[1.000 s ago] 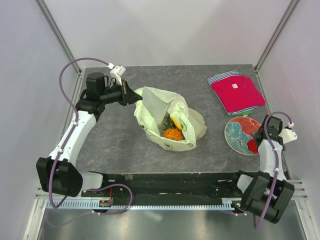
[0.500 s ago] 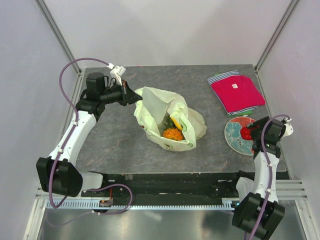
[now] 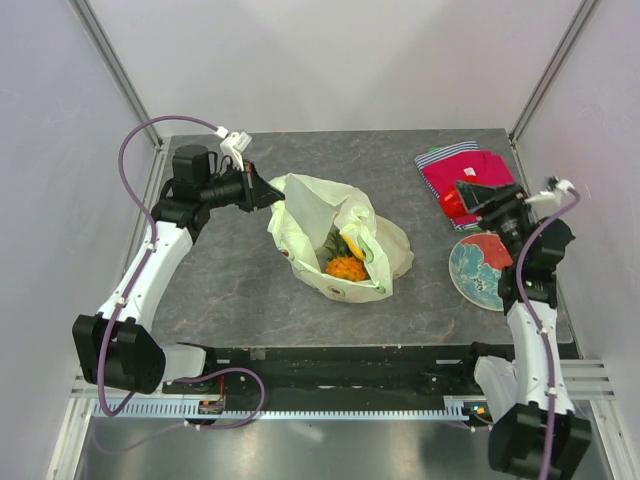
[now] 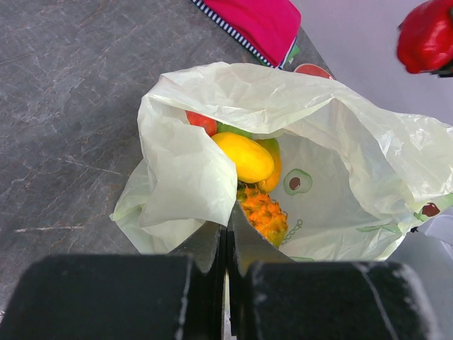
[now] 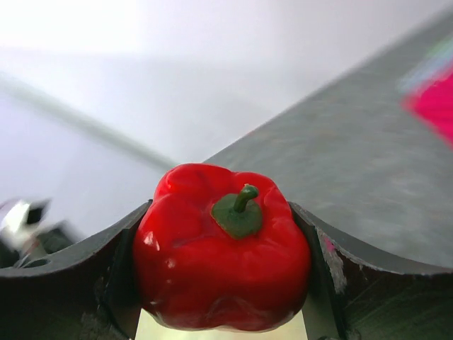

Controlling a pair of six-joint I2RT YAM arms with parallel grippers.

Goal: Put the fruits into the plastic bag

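Left pincer (image 3: pixel 272 192) is clamped shut on the bag (image 3: pixel 300 210) rim, and the mouth opens away from it, toward the right pincer (image 3: pixel 462 198). That one is closed on the red pepper (image 5: pixel 221 262) and holds it in the air over the shirt (image 3: pixel 470 165), with the plate (image 3: pixel 470 270) just near-side of it and the bag well off to its left. Risks: the film is thin, so it could slip out of the left pincer and the mouth would collapse. A drop short of the mouth would hit the near flap and roll across the desk (image 3: pixel 220 290). The pepper is glossy and pinched only on its flanks, so a fast swing could squirt it out. The top view best shows the gap left to cross. The left wrist view best shows inside the bag: mango (image 4: pixel 244 157), pineapple (image 4: pixel 263 212), a red piece (image 4: pixel 202 122) and a bit of green, with room beside them. Only the right wrist view shows the grip: both fingers on the pepper, stem toward the camera.
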